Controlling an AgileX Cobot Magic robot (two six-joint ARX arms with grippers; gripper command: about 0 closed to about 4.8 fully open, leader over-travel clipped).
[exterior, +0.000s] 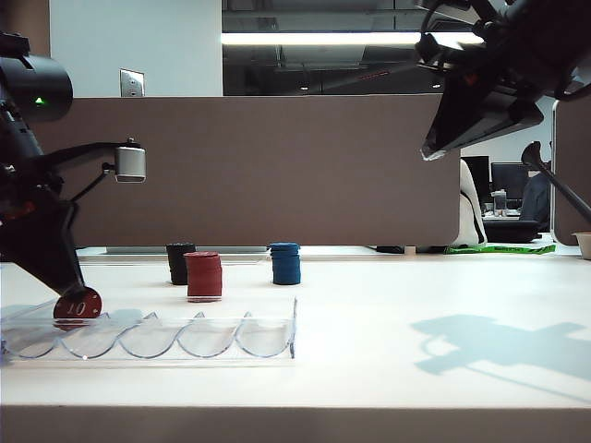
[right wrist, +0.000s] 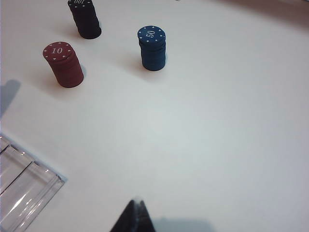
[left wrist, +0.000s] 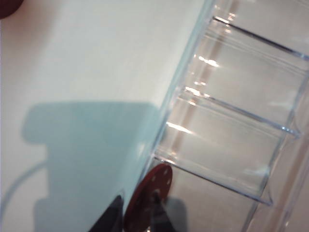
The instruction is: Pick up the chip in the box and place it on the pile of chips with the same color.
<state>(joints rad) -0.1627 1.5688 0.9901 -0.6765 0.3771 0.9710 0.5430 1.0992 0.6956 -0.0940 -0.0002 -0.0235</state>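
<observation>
The clear box (exterior: 185,343) lies along the table's front left, and its scalloped slots fill the right half of the left wrist view (left wrist: 231,121). The dark red chip (exterior: 78,305) marked "10" stands on edge at the box's left end. My left gripper (exterior: 72,288) reaches down onto it, with a dark finger on each side of the chip (left wrist: 147,198), but this gripper (left wrist: 140,209) is not yet shut on it. The dark red pile (exterior: 204,275) stands behind the box (right wrist: 19,191), also seen from above (right wrist: 65,65). My right gripper (exterior: 434,148) hangs high at the right, shut and empty (right wrist: 137,209).
A black stack (exterior: 179,262) stands just behind and left of the red pile, and a blue stack (exterior: 285,263) to its right. Both show in the right wrist view: black stack (right wrist: 86,19), blue stack (right wrist: 153,48). A brown partition closes the table's back.
</observation>
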